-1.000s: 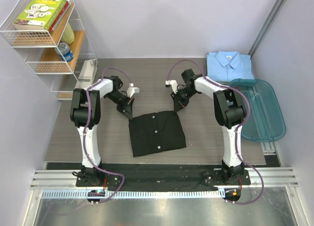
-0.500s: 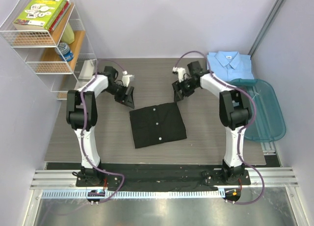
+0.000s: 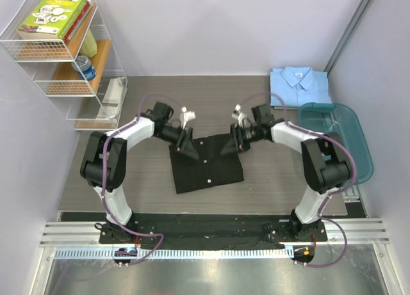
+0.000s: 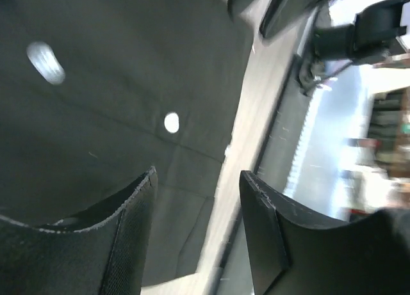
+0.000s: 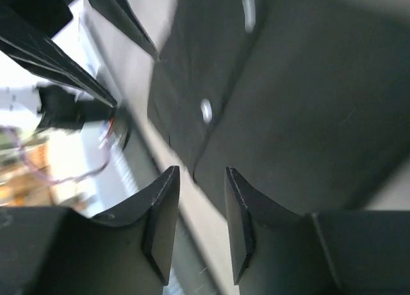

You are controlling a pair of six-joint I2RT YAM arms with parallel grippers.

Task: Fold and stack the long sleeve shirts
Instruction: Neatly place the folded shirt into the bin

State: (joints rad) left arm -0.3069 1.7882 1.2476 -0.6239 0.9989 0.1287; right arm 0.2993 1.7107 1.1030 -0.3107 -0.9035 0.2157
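A folded black long sleeve shirt [image 3: 206, 163] with pale buttons lies flat mid-table; it fills the left wrist view [image 4: 115, 90] and the right wrist view [image 5: 301, 96]. A folded light blue long sleeve shirt [image 3: 298, 85] rests at the back right. My left gripper [image 3: 188, 146] hovers over the black shirt's far left corner, jaws open [image 4: 197, 205] with nothing between them. Over the shirt's far right corner, my right gripper [image 3: 233, 143] is open too [image 5: 202, 205], its jaws narrower and empty.
A teal plastic tub [image 3: 336, 141] sits at the right edge next to the blue shirt. A wire shelf [image 3: 64, 58] with books and jars stands at the back left. The table's metal rail [image 3: 211, 237] runs along the near edge.
Both grippers opened and let go of the black shirt, swung out toward the back, then came back in over its far corners. The shirt has settled flat.
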